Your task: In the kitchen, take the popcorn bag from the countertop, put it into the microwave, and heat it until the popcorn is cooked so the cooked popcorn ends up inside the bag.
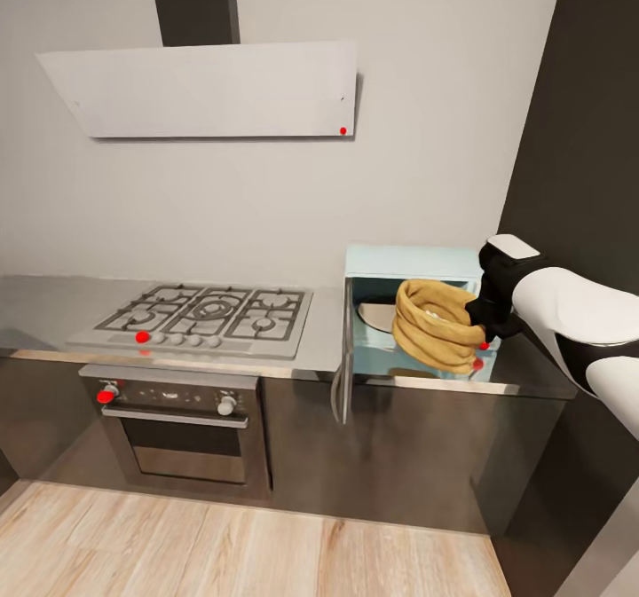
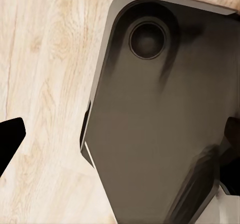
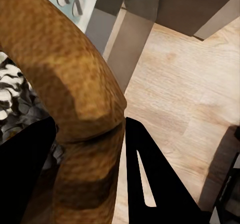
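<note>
One gas hob (image 1: 206,315) with one built-in oven (image 1: 182,428) beneath, one range hood (image 1: 209,90) above. One microwave (image 1: 408,264), door (image 1: 343,356) swung open. One popcorn bag (image 1: 437,325) at its mouth, rim pinched between the right gripper (image 1: 486,311) fingers (image 3: 150,184). Left gripper (image 2: 120,149): finger state cannot be told. Glossy grey countertop (image 1: 53,304); wood floor (image 1: 222,544).

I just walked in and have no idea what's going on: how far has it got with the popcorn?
Done: the microwave door is open and the popcorn bag is off the countertop. In hand: the right hand grips the bag's rim, holding it tilted at the microwave's opening, seemingly partly inside. Left: setting the bag down inside, letting go, shutting the door and heating. The knobs look untouched so far.
</note>
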Tool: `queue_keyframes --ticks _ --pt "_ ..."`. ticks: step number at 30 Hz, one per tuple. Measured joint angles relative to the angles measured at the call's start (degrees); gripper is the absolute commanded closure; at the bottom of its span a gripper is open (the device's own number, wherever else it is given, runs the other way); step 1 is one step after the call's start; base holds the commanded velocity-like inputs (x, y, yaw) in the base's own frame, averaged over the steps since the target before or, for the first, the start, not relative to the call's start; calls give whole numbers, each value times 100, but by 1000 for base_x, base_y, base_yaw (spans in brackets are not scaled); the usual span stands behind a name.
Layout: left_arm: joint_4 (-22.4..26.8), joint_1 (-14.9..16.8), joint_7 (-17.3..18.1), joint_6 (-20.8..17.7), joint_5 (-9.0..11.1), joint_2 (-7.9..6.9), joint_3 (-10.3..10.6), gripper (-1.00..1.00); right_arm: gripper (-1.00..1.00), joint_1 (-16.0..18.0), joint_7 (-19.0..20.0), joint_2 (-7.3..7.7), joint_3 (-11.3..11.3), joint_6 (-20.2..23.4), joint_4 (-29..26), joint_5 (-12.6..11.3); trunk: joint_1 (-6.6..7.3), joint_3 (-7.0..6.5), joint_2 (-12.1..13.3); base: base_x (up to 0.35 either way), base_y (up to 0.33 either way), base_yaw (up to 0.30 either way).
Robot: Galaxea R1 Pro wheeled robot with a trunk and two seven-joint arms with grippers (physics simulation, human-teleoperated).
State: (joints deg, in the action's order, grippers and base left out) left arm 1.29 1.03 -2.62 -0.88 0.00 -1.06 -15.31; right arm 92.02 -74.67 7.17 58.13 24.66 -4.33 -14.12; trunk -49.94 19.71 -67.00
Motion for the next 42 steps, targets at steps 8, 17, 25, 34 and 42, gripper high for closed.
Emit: queue_keyframes --ticks 8,17,25,34,42 --pt "-1 0 -2 0 0 -2 1 -100 100 -3 21 -23 30 -36 41 4 0 -1 1 0 0 0" --pt "-1 0 -5 0 0 -8 1 -100 100 -4 20 -31 43 -70 164 11 0 -1 1 0 0 0" --pt "-1 0 -6 0 0 -9 1 -100 100 -4 2 -30 41 -88 166 17 0 -1 1 0 0 0" --pt "0 0 -2 -3 0 -9 0 -100 100 -4 -7 -30 22 -84 167 22 2 -1 0 78 49 0" --pt "-1 0 -1 -4 0 -9 2 -100 100 -4 -376 -32 34 -88 166 22 0 -1 1 29 16 0"
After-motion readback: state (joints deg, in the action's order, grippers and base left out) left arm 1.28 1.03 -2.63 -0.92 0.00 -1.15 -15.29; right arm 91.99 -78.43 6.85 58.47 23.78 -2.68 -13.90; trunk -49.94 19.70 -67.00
